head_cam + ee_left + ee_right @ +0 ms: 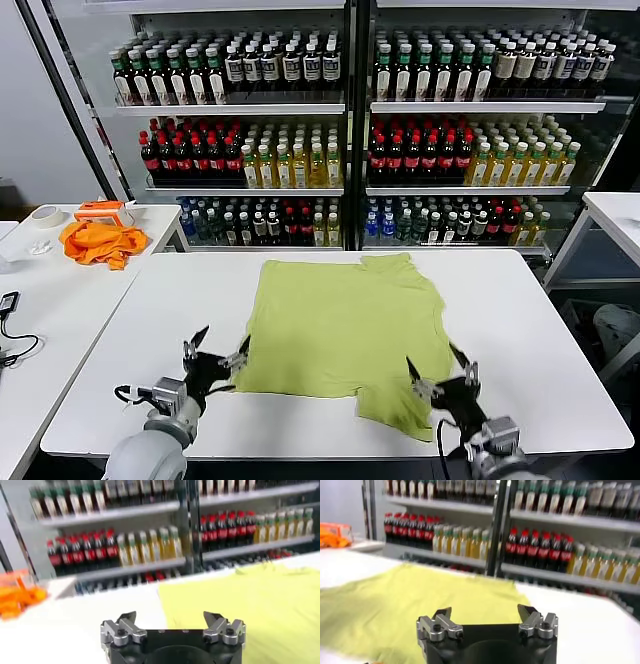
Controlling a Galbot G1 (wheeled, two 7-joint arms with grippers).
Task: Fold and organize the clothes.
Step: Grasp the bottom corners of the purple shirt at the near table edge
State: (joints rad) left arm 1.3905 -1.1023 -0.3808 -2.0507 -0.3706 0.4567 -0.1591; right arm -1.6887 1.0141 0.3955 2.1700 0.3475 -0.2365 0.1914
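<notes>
The light yellow-green T-shirt lies flat on the white table, plain side up, with one sleeve sticking out at its near right corner. My left gripper is open and empty just off the shirt's near left edge. My right gripper is open and empty over the near right sleeve. The shirt also shows in the left wrist view ahead of the open left gripper, and in the right wrist view beyond the open right gripper.
A bright orange cloth, an orange box and a tape roll lie on a side table at the left. Glass-door coolers full of bottles stand behind the table. Another white table is at the right.
</notes>
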